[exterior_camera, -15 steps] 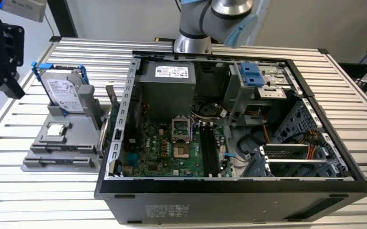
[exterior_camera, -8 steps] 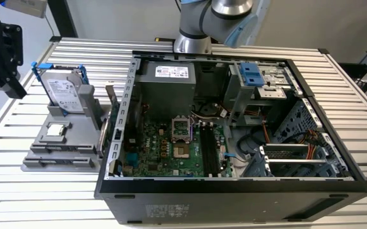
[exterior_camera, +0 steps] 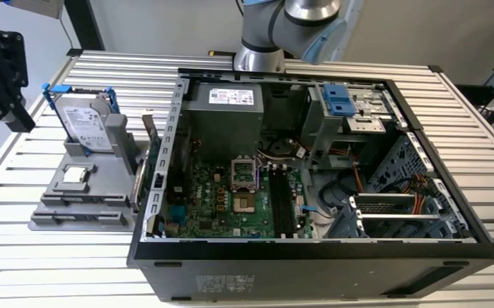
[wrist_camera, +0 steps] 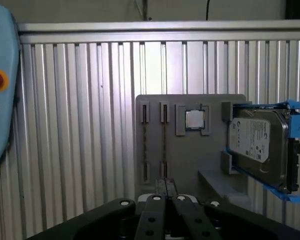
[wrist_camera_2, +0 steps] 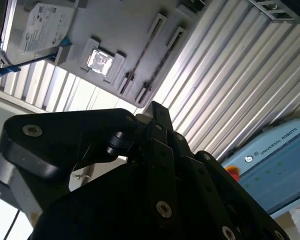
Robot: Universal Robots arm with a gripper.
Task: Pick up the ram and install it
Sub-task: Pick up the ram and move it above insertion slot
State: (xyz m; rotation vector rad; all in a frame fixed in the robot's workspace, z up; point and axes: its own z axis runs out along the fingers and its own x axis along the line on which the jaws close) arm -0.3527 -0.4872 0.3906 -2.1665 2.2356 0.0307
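Ram (wrist_camera: 163, 145), seen edge-on as a thin dark strip, is slotted in the matte grey holder (exterior_camera: 85, 200), placed at nine o'clock from the case (exterior_camera: 315, 269) in the exterior view; end effector (wrist_camera: 166, 183) is pinched closed, empty

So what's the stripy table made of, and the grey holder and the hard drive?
The table looks like metal, likely aluminium: pale silver ribbed slats with a soft shine. The holder is probably plastic: flat matte grey, no glints. The hard drive has a shiny metal case, in a blue frame that looks plastic.
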